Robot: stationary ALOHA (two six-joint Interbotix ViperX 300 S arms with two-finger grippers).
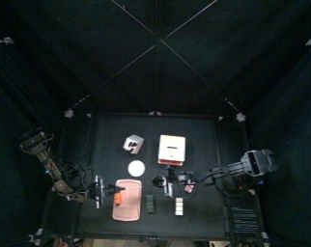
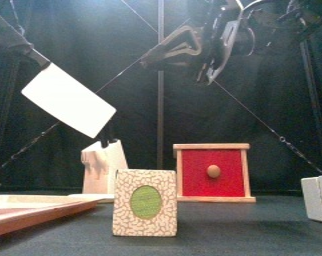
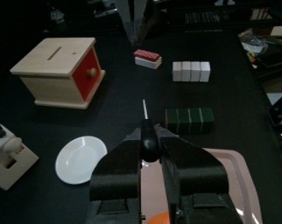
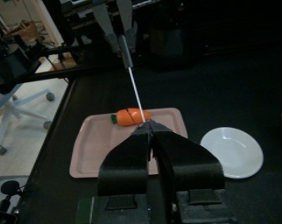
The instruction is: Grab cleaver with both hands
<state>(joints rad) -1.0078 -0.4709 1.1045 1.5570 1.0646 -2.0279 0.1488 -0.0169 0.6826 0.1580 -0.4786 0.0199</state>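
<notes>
**Cleaver up in the left arm's grip**

The white, flat, rectangular cleaver (image 2: 68, 100) hangs tilted in the air, at ten o'clock seen from the table's front. The left gripper (image 3: 144, 131) is clamped on it, and the blade's thin edge pokes out past the jaw tips. The right gripper (image 4: 150, 129) has its jaws pressed together; I cannot tell whether it holds anything.

The salmon-pink rounded tray (image 4: 96, 153), at seven o'clock on the table, holds a small orange piece (image 4: 131, 116). The wooden box with a red front (image 2: 213, 172) stands at one o'clock, and a white round plate (image 4: 231, 149) lies near the middle.
</notes>
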